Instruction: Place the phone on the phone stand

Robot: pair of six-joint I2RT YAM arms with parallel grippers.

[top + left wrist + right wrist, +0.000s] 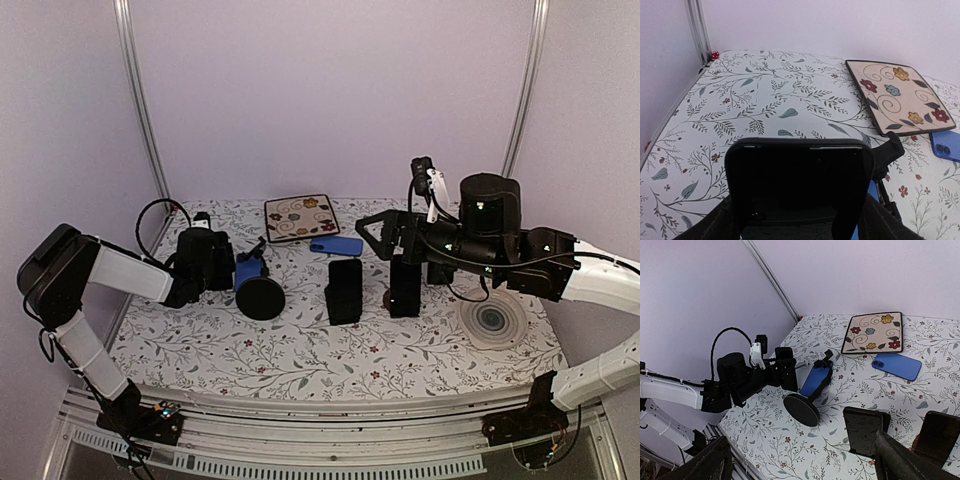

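A black phone point(797, 185) stands upright between the fingers of my left gripper point(210, 262), which is shut on its sides and holds it on the table. In the right wrist view the phone point(790, 369) sits just left of the phone stand point(816, 380), which has a blue back plate tilted on a round black base point(261, 297). Whether phone and stand touch I cannot tell. My right gripper point(797, 447) hangs open and empty over the middle of the table, well right of the stand.
A blue phone point(336, 245) lies flat behind the stand, beside a flowered square mat point(301, 217). Two black phones stand propped at mid-table point(344, 290) point(405, 286). A pale round disc point(492, 320) lies at the right. The frame post point(696, 27) rises at the back left.
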